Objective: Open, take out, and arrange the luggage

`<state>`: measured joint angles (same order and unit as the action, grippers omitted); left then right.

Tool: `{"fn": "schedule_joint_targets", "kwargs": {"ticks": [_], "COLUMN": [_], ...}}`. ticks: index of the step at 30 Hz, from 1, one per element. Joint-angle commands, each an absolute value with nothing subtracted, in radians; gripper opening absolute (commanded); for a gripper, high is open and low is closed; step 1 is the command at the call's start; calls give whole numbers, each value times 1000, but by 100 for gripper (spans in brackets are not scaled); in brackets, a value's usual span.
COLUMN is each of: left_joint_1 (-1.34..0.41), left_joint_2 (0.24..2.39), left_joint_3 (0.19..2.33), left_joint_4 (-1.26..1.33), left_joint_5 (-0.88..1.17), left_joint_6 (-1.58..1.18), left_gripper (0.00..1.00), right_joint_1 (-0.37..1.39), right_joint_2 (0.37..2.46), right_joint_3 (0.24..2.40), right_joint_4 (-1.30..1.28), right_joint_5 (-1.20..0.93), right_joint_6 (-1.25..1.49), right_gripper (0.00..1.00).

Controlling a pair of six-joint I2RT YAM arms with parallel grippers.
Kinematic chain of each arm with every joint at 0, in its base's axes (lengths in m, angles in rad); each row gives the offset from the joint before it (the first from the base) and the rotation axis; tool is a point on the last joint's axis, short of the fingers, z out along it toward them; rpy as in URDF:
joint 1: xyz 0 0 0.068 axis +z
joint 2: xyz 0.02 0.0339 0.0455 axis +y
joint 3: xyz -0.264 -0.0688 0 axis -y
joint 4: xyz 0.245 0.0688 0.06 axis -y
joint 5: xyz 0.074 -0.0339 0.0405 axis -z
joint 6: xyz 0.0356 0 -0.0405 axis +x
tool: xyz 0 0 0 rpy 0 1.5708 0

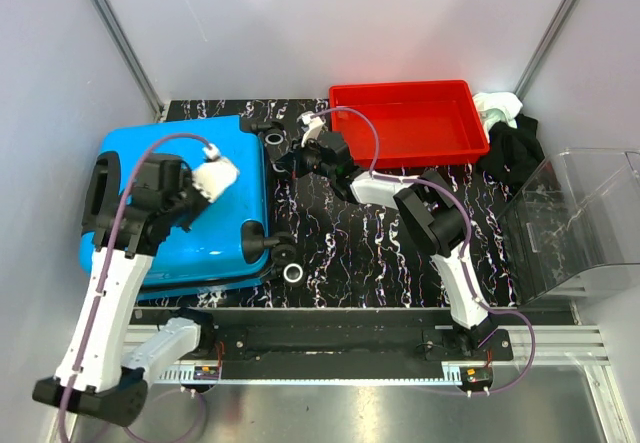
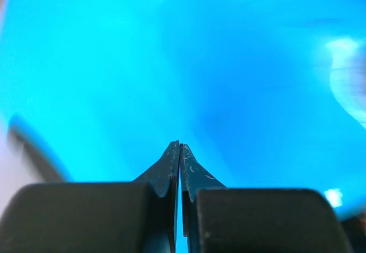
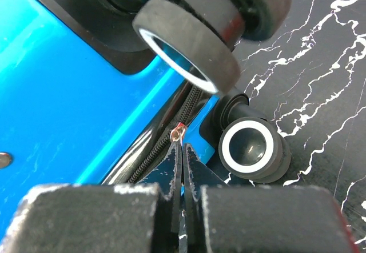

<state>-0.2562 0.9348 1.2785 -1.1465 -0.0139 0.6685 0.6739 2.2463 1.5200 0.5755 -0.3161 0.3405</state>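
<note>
Black fingers of the right gripper [image 3: 181,144] are pressed fully together, their tips pinching a small copper-coloured zipper pull [image 3: 179,132] on the black zipper [image 3: 157,156] of the luggage [image 1: 205,238], just beside two black caster wheels [image 3: 189,41]. The left gripper [image 2: 180,145] is also closed and holds nothing. It sits over the luggage's glossy blue shell, though whether it touches the shell cannot be told. The luggage lies flat on the black marbled surface [image 1: 380,253]. A red tray [image 1: 410,123] sits to its right, and a clear plastic bin [image 1: 590,223] farther right.
</note>
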Motion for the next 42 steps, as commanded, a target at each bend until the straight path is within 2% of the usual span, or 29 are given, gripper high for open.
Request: {"fn": "schedule_joint_targets", "kwargs": {"ticks": [1,6,12,18,23,27,31,35,42], "left_joint_1": [-22,266,803,1104,1123,1120,1082,898,724], "left_joint_2": [848,822,848,910,868,897,1024,1126,1313], "left_joint_3": [1224,1184,1132,1049,883,821,859,900,1061], "left_joint_4": [-1029,-1003,-936,-896,-871,-833,-807,-773,-675], "left_joint_5": [-229,-200,-5,115,97,164,218,147,28], "left_joint_6": [609,650,750,837,893,849,749,638,523], "left_gripper": [4,5,5,1,1,2,1,0,0], "right_joint_1": [641,641,641,643,641,641,641,640,638], "right_joint_2": [2250,2273,2281,2258,2246,2250,2238,2211,2207], "right_joint_3": [1517,1535,1562,1560,1555,1568,1549,1511,1477], "right_joint_4": [560,549,545,532,519,503,508,518,538], "right_joint_5": [-271,-276,-290,-301,-287,-281,-256,-232,-222], "right_joint_6": [295,288,284,258,235,232,230,224,245], "right_gripper": [0,0,0,0,0,0,0,0,0]}}
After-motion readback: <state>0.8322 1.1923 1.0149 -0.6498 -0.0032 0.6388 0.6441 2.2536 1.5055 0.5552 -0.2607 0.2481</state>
